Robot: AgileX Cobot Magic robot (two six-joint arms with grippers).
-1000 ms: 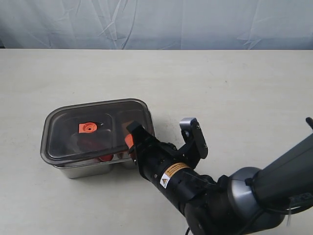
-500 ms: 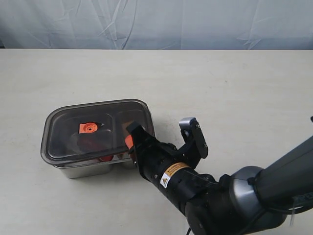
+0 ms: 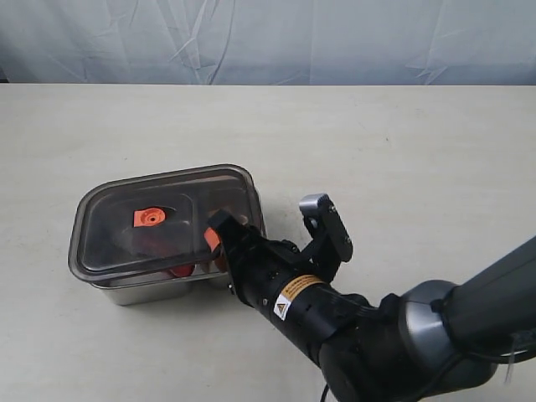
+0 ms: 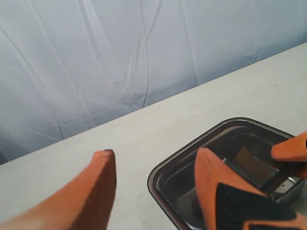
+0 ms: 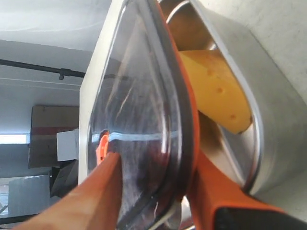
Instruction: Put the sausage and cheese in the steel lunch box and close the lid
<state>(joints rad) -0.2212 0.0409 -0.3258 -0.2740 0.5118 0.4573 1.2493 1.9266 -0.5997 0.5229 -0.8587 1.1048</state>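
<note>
- The right tool [image 3: 266, 209] is at the near end of the shiny rectangular stainless-steel lunch box [image 3: 142, 289]. It straddles the edge of the dark smoky translucent plastic lid [image 3: 180, 197].
- In the right wrist view one orange finger lies over the lid's top face. The other sits just under its rim, so the lid's edge is right in the gap.
- The jaws stand at a middling width. I cannot tell whether the pads are pinching the lid or merely flank it.
- The yellow-orange toy cheese wedge [image 5: 218, 91] lies in the compartment nearest the right tool. It shows through a gap under the lid's raised edge.
- That gap suggests why the tool is placed there: this end looks unseated and probably needs lowering or pressing.
- The glossy red toy sausage [image 3: 159, 245] shows dimly through the lid, in the compartment farther from the right tool, past the divider.
- The lid's small orange valve tab [image 3: 149, 218] sits above that far compartment, clear of the fingers.
- The left tool [image 4: 156, 152] hangs half open and holds nothing. The covered box is just ahead of its tips.
- The box rests flat on the pale desk [image 3: 402, 151].
- Both foods look loaded; by my read only the closing remains.
</note>
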